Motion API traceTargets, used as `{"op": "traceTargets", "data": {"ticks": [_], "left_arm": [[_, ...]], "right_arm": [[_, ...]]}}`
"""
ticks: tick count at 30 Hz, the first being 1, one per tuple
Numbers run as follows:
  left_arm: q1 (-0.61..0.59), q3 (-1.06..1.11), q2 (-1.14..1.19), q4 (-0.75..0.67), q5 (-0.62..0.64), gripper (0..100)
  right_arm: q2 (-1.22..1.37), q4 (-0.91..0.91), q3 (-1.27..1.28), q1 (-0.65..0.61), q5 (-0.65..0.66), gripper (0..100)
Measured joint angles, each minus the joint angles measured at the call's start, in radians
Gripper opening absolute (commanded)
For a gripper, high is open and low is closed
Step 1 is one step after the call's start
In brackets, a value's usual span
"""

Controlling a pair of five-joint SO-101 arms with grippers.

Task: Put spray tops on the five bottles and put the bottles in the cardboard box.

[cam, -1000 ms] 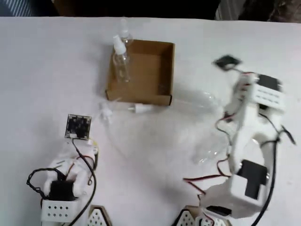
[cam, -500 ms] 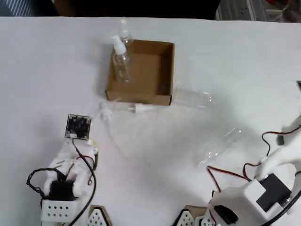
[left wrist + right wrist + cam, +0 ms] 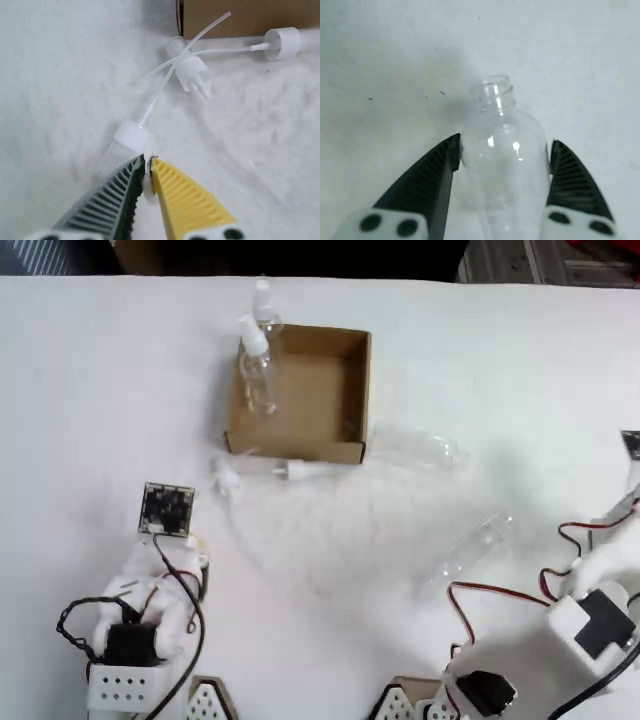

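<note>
My left gripper (image 3: 147, 162) is shut on a white spray top (image 3: 131, 136) whose thin dip tube points toward the cardboard box (image 3: 345, 390). Two more spray tops (image 3: 225, 480) (image 3: 300, 470) lie before the box's front wall. One topped bottle (image 3: 258, 370) stands in the box and another (image 3: 263, 298) stands behind it. My right gripper (image 3: 504, 145) is shut on a clear bottle (image 3: 495, 92) with an open neck, at the table's right edge. Two clear topless bottles (image 3: 420, 450) (image 3: 472, 543) lie on the table right of the box.
The left arm (image 3: 135, 630) rests at the front left of the white table (image 3: 100, 390), and the right arm (image 3: 570, 640) at the front right with red and black wires looping beside it. Bare table lies left of and behind the box.
The right arm has swung from the middle right of the table out to the right edge. The left arm, the box and the lying bottles have stayed in place.
</note>
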Motion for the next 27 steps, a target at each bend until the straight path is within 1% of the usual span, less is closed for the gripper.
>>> {"op": "traceTargets", "data": {"ticks": [4,5,9,14,16,22,27], "left_arm": [[0.000,0.000,0.000,0.000,0.000,2],[0.000,0.000,0.000,0.000,0.000,2],[0.000,0.000,0.000,0.000,0.000,2],[0.000,0.000,0.000,0.000,0.000,2],[0.000,0.000,0.000,0.000,0.000,2],[0.000,0.000,0.000,0.000,0.000,2],[0.000,0.000,0.000,0.000,0.000,2]], "right_arm": [[0.002,-0.015,-0.002,-0.015,0.005,34.1],[0.002,-0.015,-0.002,-0.015,0.025,34.1],[0.002,-0.015,-0.002,-0.021,0.121,34.1],[0.002,-0.003,-0.002,-0.008,0.308,34.1],[-0.020,-0.003,-0.002,0.011,0.348,34.1],[-0.061,-0.015,-0.002,0.040,0.419,34.0],[-0.043,-0.015,-0.002,0.040,0.428,33.8]]}}
